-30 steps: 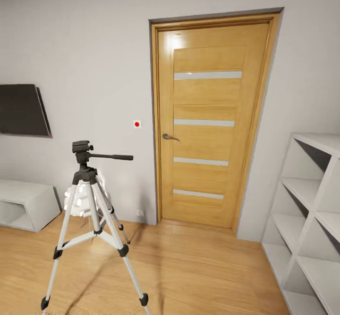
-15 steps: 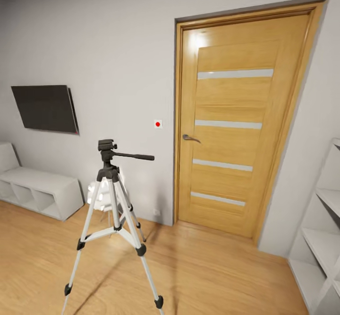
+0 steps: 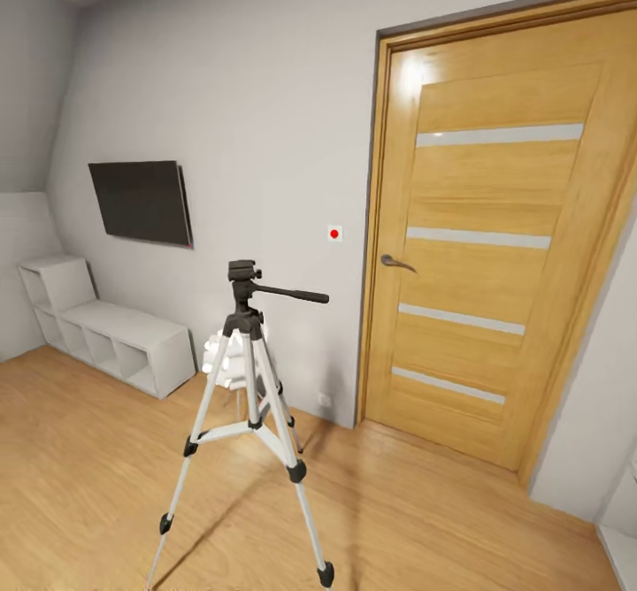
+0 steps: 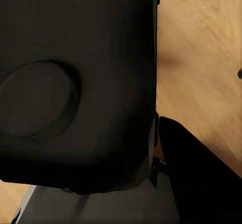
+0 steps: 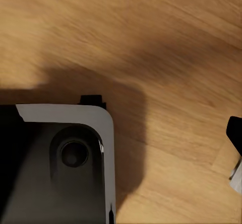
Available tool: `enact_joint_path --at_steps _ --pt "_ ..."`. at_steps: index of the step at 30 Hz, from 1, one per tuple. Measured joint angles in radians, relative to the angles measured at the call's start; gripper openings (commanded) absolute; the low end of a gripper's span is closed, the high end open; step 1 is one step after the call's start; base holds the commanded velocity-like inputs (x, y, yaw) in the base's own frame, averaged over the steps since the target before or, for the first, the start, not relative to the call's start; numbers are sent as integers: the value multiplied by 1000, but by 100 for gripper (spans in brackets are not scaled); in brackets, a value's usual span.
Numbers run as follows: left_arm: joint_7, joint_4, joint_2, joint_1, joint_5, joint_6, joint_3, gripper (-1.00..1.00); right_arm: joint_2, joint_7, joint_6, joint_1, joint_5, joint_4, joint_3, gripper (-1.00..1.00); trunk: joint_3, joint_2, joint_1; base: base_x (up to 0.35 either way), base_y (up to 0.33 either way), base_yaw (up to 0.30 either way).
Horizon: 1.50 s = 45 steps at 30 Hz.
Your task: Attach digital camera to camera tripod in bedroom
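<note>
right now i'm looking out through the head view at the bedroom, and the camera tripod (image 3: 250,414) is standing on the light wood floor (image 3: 88,476) a little left of centre. its three silver-white legs are spreading down to black feet, and its black head is sitting at the top with the long pan handle (image 3: 292,293) pointing toward the door side. nothing is mounted on that head. just behind the tripod, against the wall, a small white object is partly hiding and i cannot tell what it is.

the wooden door (image 3: 504,272) with its pale horizontal strips is standing shut on the right, and a small wall switch with a red dot (image 3: 334,234) is sitting just beside its frame. further left, a dark wall tv (image 3: 141,202) is hanging above a low white shelf unit (image 3: 106,334) that is running along the wall.

in the left wrist view i'm seeing a big dark body (image 4: 75,83) with a round raised disc on it, close to the lens, over wood floor; i cannot tell how the left claw is standing. in the right wrist view i'm seeing a dark panel with a pale rim (image 5: 65,158) above the floor, and i cannot tell the right claw's state either.
</note>
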Motion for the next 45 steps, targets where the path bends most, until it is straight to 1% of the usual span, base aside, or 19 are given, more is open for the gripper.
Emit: enact_joint_path --at_steps 15,28,45 --pt "1 0 -1 0 2 4 1 -100 0 0 0 0 0 0 0 100 0 0 0 5 -2 276" --pt "1 0 8 0 2 4 1 -100 0 0 0 0 1 0 0 100 0 0 0 154 -106 276" --pt "1 1 8 0 3 2 3 -100 0 0 0 0 1 0 0 100 0 0 0 8 -5 276"
